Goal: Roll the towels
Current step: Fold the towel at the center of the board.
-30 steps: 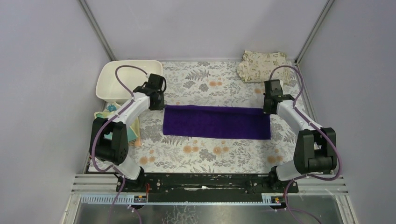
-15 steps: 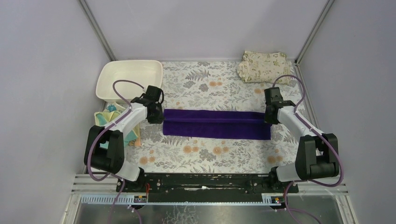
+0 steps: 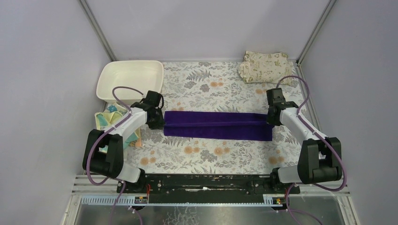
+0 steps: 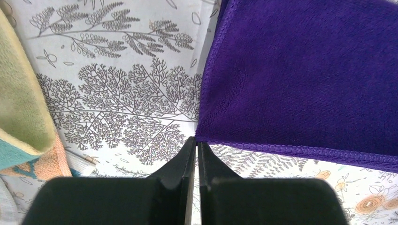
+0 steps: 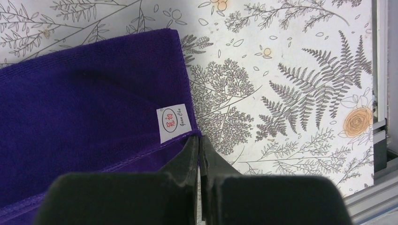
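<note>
Purple towel (image 3: 218, 125): a long folded strip lying left to right across the middle of the floral table (image 3: 206, 154).
Left gripper (image 4: 196, 139): fingers pressed together, pinching the strip's left corner.
Right gripper (image 5: 199, 137): closed tight on the right corner, just beside the white label (image 5: 172, 123).
Other towels (image 3: 109, 118): yellow and teal, heaped at the left edge.
White tub (image 3: 129, 75): far left corner.
Beige leaf cloth (image 3: 264, 65): far right corner.

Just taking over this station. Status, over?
Left end effector shut on purple towel, left end; right end effector shut on right end. Towel a long flat strip, not rolled. White tub, beige cloth stand apart.
</note>
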Controlling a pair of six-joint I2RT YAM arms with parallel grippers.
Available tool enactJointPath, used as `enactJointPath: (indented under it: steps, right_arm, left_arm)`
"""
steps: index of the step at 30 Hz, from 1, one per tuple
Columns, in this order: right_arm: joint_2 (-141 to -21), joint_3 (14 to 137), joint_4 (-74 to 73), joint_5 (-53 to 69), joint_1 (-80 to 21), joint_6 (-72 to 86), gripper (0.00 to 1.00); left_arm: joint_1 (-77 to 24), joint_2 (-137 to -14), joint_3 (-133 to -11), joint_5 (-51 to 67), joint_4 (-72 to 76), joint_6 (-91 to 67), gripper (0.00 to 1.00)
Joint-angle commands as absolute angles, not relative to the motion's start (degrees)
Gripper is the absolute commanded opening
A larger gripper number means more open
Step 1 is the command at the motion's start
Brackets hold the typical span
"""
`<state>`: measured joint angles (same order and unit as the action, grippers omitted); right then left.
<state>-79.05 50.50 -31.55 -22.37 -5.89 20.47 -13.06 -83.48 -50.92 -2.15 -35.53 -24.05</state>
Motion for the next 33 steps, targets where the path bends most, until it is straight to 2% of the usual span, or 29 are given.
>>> enactJointPath:
  steps: [1,9,13,14,17,19,23,27,33]
  right_arm:
    - [-79.63,50.84,-34.55,-22.81,-5.19,22.73,0.02]
    - [-80.27,48.28,-35.25,-20.04,-4.66,27.15,0.01]
    - [-80.47,47.09,-35.40,-20.55,-4.18,28.64,0.05]
    - [-80.36,46.70,-35.27,-20.38,-4.15,28.85,0.07]
    - [-79.67,45.95,-35.24,-20.26,-4.01,29.78,0.26]
    - [-78.84,45.51,-35.40,-20.80,-4.03,30.35,0.33]
    - [-75.53,45.15,-36.36,-22.36,-3.87,31.28,0.55]
    - [-71.51,45.41,-36.50,-22.57,-3.87,30.55,0.65]
    - [-66.10,44.44,-34.36,-16.61,-3.79,28.70,0.82]
  left_arm:
    - [-12.39,-82.91,-48.83,-3.05,-34.75,-25.84,0.00]
    - [-12.40,-84.04,-48.00,-2.34,-33.64,-27.05,0.00]
    - [-12.35,-83.88,-47.07,-1.29,-33.09,-27.91,0.00]
    - [-12.39,-83.66,-46.77,-1.11,-33.01,-28.20,0.00]
    - [-12.39,-83.21,-46.11,-0.52,-32.78,-28.97,0.00]
    - [-12.39,-82.86,-45.75,0.00,-32.61,-29.32,0.06]
    - [-12.39,-79.98,-45.24,0.87,-33.20,-30.07,0.22]
    - [-12.39,-74.50,-44.58,1.96,-35.09,-31.17,0.39]
    - [-12.42,-64.61,-43.83,1.95,-36.32,-34.94,0.55]
